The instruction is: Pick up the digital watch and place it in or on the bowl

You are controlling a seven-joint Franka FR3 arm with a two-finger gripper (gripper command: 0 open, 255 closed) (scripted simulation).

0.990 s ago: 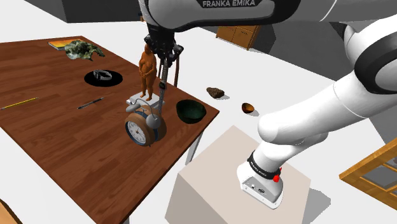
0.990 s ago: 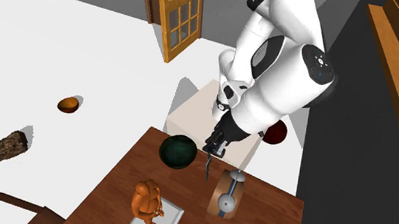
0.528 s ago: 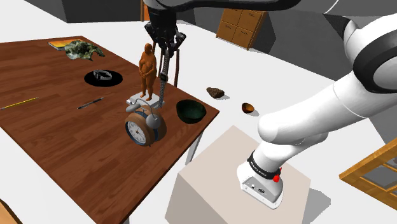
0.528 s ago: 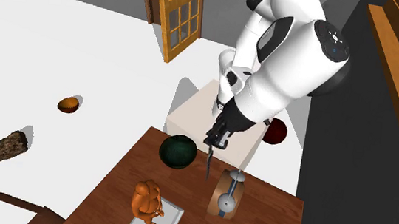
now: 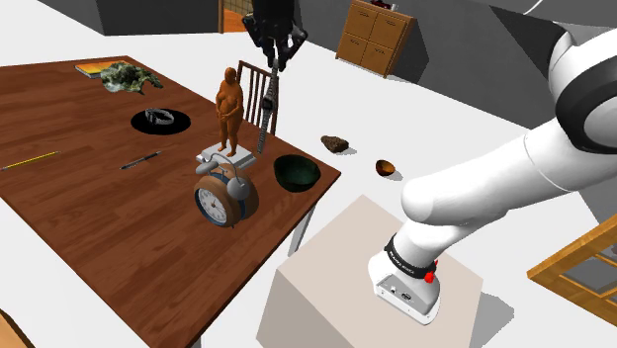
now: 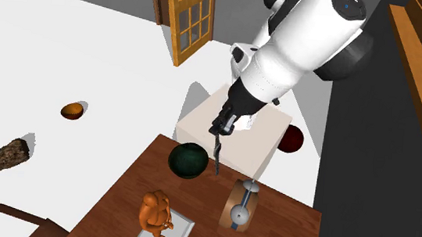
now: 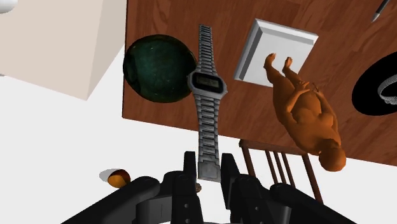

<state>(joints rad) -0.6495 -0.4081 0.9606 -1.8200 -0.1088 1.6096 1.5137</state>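
A silver digital watch (image 7: 207,83) with a metal link band hangs straight down, my gripper (image 7: 208,173) shut on one end of its band. In the shoulder view the gripper (image 5: 274,67) is high over the table's right end, and the watch (image 5: 267,109) dangles between the orange figurine (image 5: 229,104) and the dark green bowl (image 5: 297,173). In the second exterior view the watch (image 6: 217,155) hangs just right of the bowl (image 6: 188,160). Seen along the gripper, the watch face lies at the rim of the bowl (image 7: 158,68).
On the brown table (image 5: 99,208) stand a copper alarm clock (image 5: 225,198), the figurine's white base (image 5: 220,158) and a black plate (image 5: 160,120). A chair back (image 5: 255,79) rises behind the table edge. My stand (image 5: 366,267) is close by the table's corner.
The gripper has risen with the watch and shifted to the shoulder view's right, lifting the band's lower end clear of the alarm clock and nearer the bowl.
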